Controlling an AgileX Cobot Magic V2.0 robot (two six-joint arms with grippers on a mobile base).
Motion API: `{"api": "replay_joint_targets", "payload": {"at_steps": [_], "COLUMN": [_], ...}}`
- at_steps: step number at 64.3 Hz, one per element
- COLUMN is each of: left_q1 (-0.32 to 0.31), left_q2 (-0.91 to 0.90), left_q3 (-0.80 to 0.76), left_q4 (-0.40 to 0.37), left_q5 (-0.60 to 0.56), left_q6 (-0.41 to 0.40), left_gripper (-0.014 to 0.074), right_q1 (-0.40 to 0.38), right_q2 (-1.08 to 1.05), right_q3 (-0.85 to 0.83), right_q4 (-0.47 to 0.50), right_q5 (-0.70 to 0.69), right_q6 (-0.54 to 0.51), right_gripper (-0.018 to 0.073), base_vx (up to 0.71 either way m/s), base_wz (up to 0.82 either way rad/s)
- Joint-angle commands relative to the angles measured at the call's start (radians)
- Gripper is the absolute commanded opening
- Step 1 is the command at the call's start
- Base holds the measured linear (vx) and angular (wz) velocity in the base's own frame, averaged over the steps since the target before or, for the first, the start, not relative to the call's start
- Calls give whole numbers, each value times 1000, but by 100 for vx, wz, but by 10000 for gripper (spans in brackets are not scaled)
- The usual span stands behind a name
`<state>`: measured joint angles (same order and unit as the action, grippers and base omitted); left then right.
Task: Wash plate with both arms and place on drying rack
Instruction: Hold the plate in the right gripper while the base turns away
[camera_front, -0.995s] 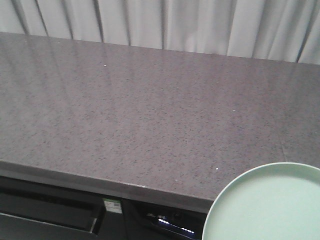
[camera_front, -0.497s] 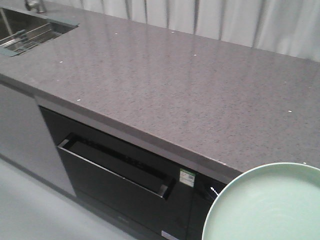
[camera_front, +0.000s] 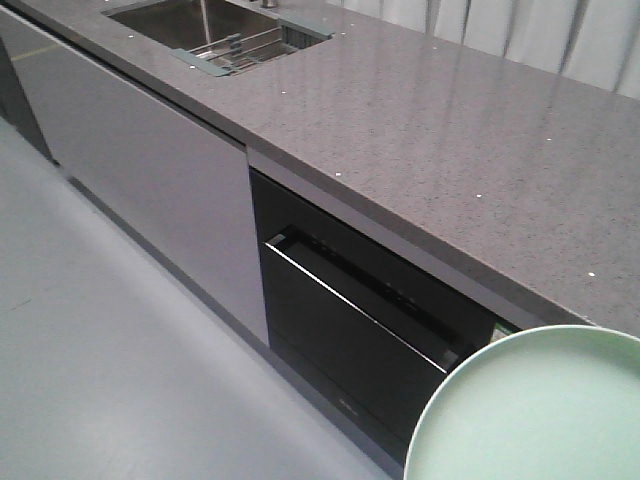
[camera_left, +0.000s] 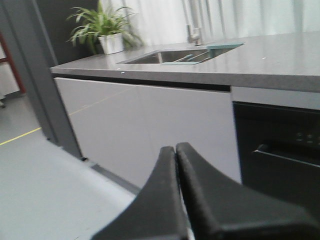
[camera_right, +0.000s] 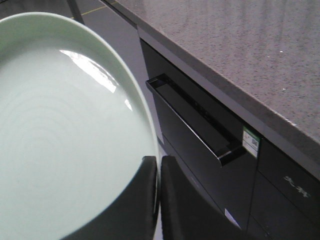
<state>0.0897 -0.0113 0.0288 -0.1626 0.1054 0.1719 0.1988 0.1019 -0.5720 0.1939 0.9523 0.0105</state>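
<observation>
Your right jaws are pinched shut on the rim of the plate (camera_right: 65, 130), which spreads out to their left, with the bench (camera_right: 240, 55) edge and a black drawer front (camera_right: 200, 170) to their right. Your left jaws are pressed together with nothing between them. The drying rack (camera_left: 197, 56) lies well ahead of the left jaws, over the sink (camera_left: 145, 57) set into the bench.
</observation>
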Motion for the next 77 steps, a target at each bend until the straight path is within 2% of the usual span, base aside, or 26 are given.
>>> {"api": "replay_joint_targets", "payload": {"at_steps": [1, 77], "left_q1": [-7, -7], "left_q2": [-13, -13], "left_q3": [-28, -28], "left_q4": [-3, -3], "left_q5": [-76, -76], "left_q6": [-9, -9], "left_gripper": [-6, -6], "right_q1": [-6, -6], "right_q2": [21, 21], "right_q3": [-23, -23], "right_q4": [4, 4], "right_q5": [-75, -75], "right_q6": [0, 0], "right_gripper": [-1, -1], "base_vx": [-11, -6], "base_wz": [44, 37]}}
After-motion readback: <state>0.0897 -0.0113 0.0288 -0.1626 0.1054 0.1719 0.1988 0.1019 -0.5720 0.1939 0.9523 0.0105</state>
